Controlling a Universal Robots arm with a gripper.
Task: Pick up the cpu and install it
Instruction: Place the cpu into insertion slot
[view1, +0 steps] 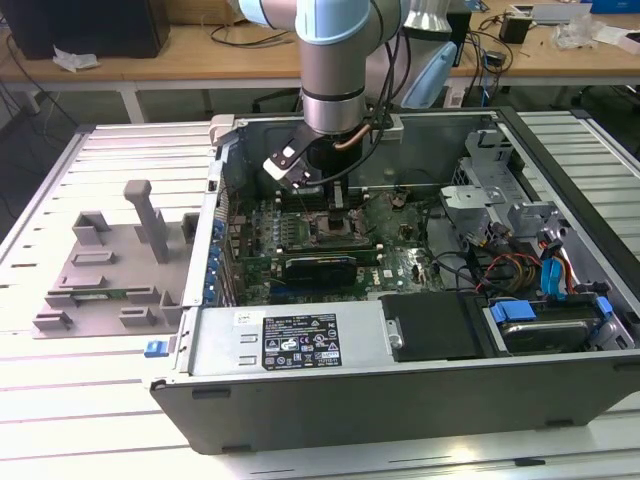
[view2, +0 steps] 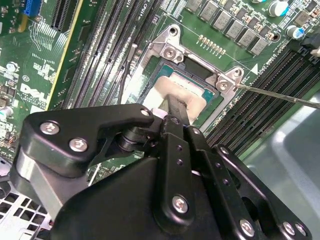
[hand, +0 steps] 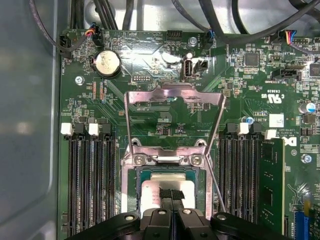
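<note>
Open desktop case (view1: 300, 345), arm reaching down inside over the green motherboard (hand: 150, 65). Socket load plate (hand: 172, 95) is hinged up. The cpu (hand: 150, 194) (view2: 175, 86) lies within the socket frame, seemingly seated flat. Gripper (hand: 171, 196) is directly over it, jaws pressed together, tips at the cpu's metal top; can't tell if they touch.

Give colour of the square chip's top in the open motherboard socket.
Pale silver-white; the flat square metal cpu shows best in the first wrist view.
</note>
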